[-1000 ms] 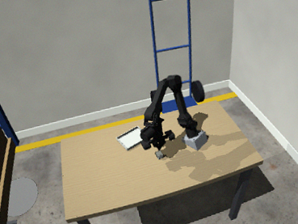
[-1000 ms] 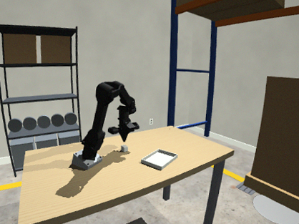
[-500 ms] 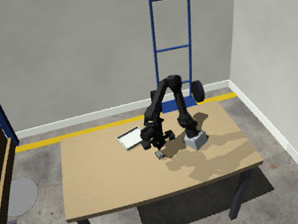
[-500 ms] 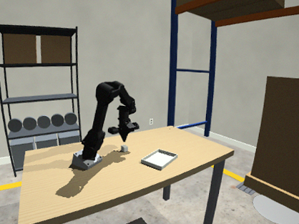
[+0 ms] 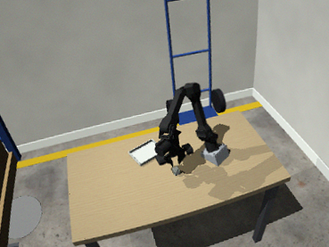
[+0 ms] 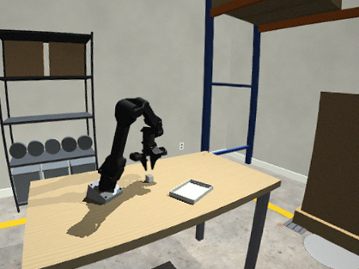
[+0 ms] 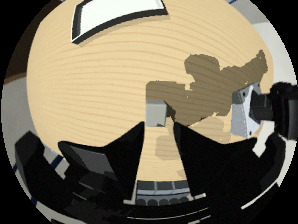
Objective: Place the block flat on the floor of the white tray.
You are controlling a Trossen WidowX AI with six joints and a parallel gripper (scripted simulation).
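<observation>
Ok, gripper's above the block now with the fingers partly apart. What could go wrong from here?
The gripper is open and holds nothing, poised over the small grey block. The fingers stand only partway apart, so one tip could land on the block's top or nudge it aside. The wrist view shows the block near the left fingertip, not plainly centred. The white tray has raised walls; a low carry might clip its rim.

Table matt light wood grain; tray smooth white.
</observation>
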